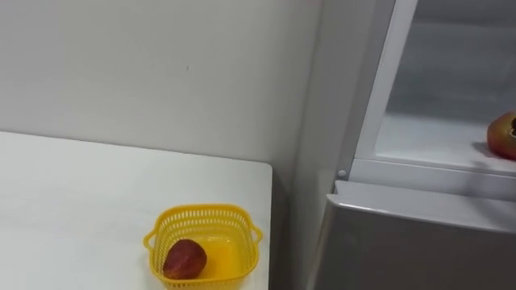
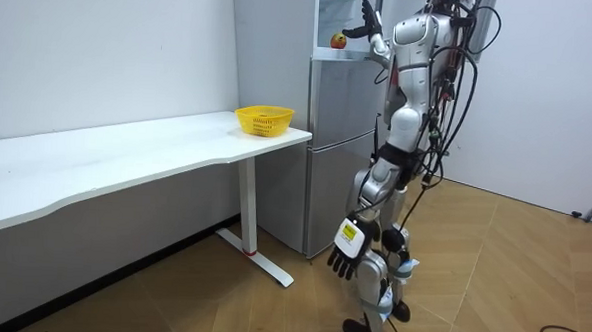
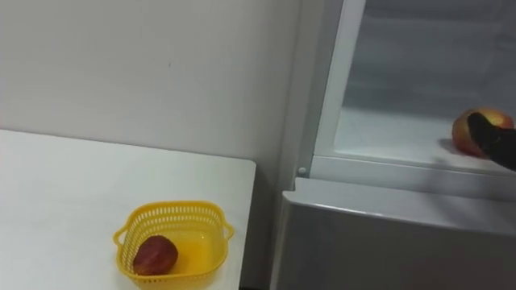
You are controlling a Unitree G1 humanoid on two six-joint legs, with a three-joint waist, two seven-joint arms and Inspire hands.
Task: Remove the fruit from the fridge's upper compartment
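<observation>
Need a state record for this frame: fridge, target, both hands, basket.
fridge: upper compartment open; lower door shut
target: apple on the upper compartment's floor, near its front edge
right hand: open, reaching in, fingers in front of the apple, not curled round it
left hand: open, hanging low by the leg
basket: yellow basket on the white table, at the corner beside the fridge; one red fruit inside

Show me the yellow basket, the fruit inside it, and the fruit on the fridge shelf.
yellow basket [image 1: 201, 210], left eye view, on its back rim.
fruit in the basket [image 1: 185, 258], left eye view, middle of its red skin.
fruit on the fridge shelf [image 3: 466, 130], right eye view, its visible left half.
</observation>
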